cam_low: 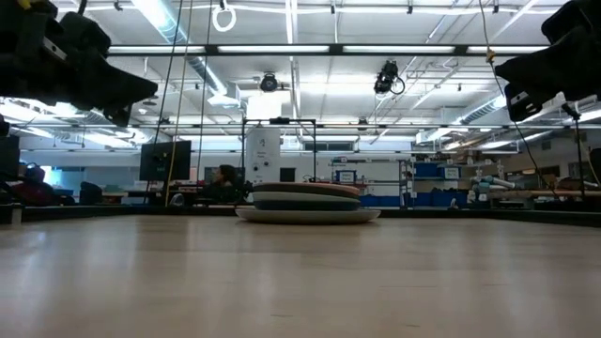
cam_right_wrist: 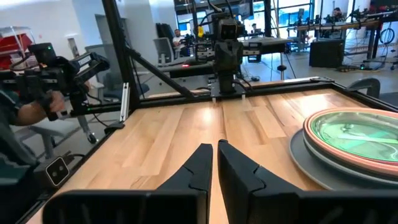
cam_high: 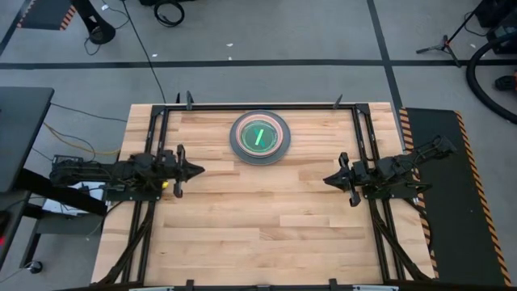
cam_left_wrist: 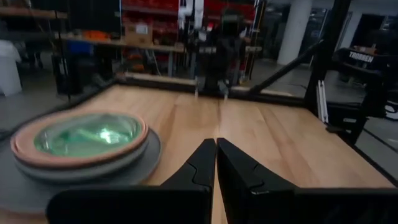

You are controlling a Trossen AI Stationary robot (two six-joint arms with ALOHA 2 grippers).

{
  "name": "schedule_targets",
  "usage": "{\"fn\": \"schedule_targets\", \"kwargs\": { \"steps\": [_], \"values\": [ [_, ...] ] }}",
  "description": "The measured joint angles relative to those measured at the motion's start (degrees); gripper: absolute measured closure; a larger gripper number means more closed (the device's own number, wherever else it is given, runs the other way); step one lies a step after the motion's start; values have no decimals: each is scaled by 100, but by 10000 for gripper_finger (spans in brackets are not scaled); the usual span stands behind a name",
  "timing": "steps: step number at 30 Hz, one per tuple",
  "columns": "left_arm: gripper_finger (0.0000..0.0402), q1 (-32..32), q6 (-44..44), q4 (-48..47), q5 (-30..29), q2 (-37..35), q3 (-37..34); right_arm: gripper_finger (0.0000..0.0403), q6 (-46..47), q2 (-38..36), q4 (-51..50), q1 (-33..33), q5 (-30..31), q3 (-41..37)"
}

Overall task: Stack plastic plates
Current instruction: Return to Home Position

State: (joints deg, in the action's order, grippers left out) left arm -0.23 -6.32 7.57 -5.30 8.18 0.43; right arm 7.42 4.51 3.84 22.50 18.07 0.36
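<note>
The plastic plates stand in one stack [cam_high: 260,137] at the table's far middle: a large grey plate at the bottom resting on the wood, a peach one above it, a translucent teal one on top. The stack also shows in the low view [cam_low: 307,203], the left wrist view [cam_left_wrist: 84,146] and the right wrist view [cam_right_wrist: 351,143]. My left gripper [cam_high: 199,170] is shut and empty at the left side, above the table. My right gripper [cam_high: 327,179] is shut and empty at the right side, above the table.
A black metal frame [cam_high: 258,106] runs round the table's far edge and sides. A black mat with striped edges [cam_high: 452,202] lies to the right of the table. A person [cam_right_wrist: 25,106] holding a device stands beyond the table's edge in the right wrist view.
</note>
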Motion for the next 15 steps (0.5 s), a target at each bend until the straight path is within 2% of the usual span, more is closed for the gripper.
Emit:
{"fn": "schedule_targets", "kwargs": {
  "steps": [15],
  "values": [
    [379, 0, -206, -165, -2, 7, -2, 368, -7, 0, 41, 0, -16, 0]
  ]
}}
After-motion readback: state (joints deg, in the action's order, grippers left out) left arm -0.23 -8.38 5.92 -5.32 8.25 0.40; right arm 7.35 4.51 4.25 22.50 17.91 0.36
